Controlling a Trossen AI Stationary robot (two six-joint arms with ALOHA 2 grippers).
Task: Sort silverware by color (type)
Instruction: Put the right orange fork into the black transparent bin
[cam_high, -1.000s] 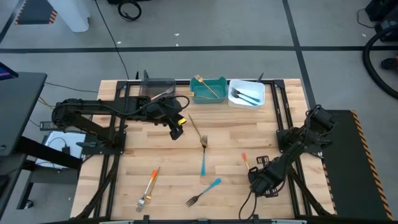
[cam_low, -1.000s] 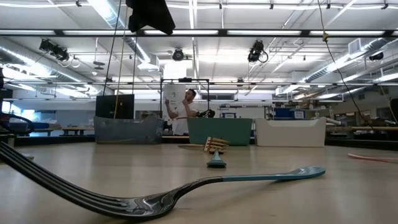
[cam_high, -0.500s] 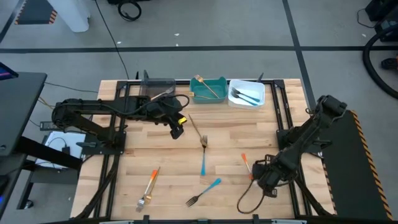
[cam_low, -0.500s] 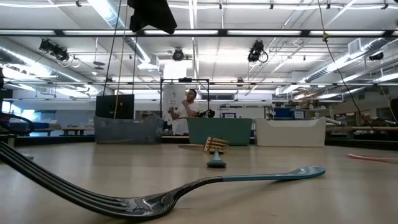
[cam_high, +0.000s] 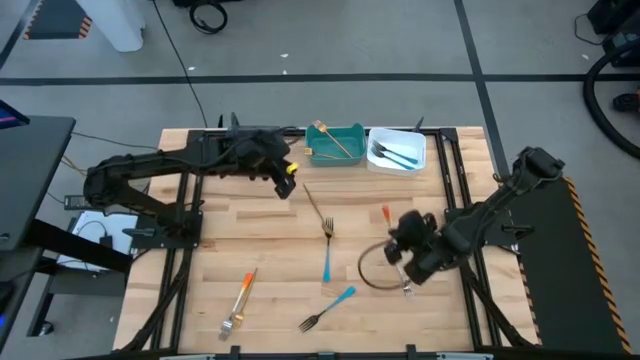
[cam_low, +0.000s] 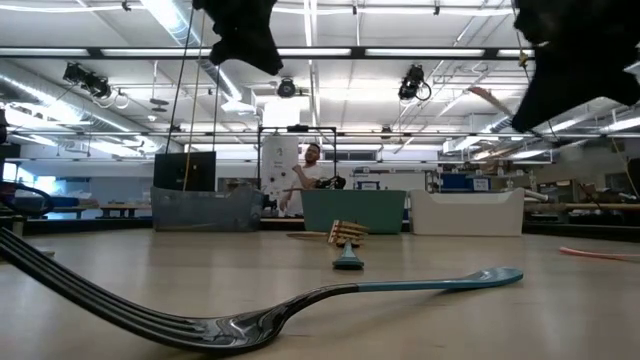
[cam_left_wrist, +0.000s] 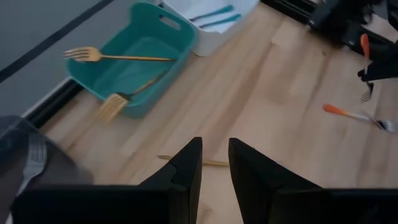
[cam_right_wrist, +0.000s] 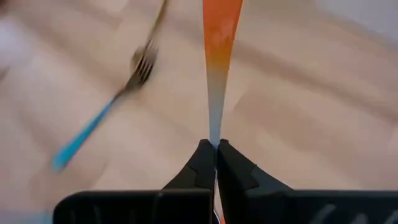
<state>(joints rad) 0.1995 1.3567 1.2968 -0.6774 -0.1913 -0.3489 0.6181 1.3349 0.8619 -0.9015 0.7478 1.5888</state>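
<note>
My right gripper (cam_high: 396, 243) hovers over the table's right half, shut on an orange-handled fork (cam_right_wrist: 219, 37). My left gripper (cam_left_wrist: 214, 163) hangs near the far edge, by the teal bin (cam_high: 336, 155). Its fingers stand slightly apart and hold nothing. Flat on the table lie a gold fork (cam_high: 318, 207), two blue-handled forks (cam_high: 326, 263) (cam_high: 330, 306) and an orange-handled fork (cam_high: 241, 297). Another orange-handled fork (cam_left_wrist: 351, 114) lies under the right arm. The teal bin holds gold forks (cam_left_wrist: 124, 58). My right gripper pinches the orange-handled fork between its two fingertips, on the pale shaft (cam_right_wrist: 215, 127) just below the orange handle. The fork runs on in line with the fingers, handle end (cam_high: 385, 212) pointing away from them. It is lifted clear of the table, handle (cam_low: 488, 97) high in the low view.
A white bin (cam_high: 420, 160) with blue forks stands on the far edge right of the teal bin. A dark bin (cam_high: 252, 135) with a fork in it stands to the teal bin's left. A cable loop (cam_high: 368, 272) hangs by the right gripper. A person stands far behind the table.
My right gripper has risen and moved from the near right corner toward the table's middle, carrying the orange-handled fork, which is now lifted clear. My left gripper has drawn back toward the far edge, away from the gold fork.
</note>
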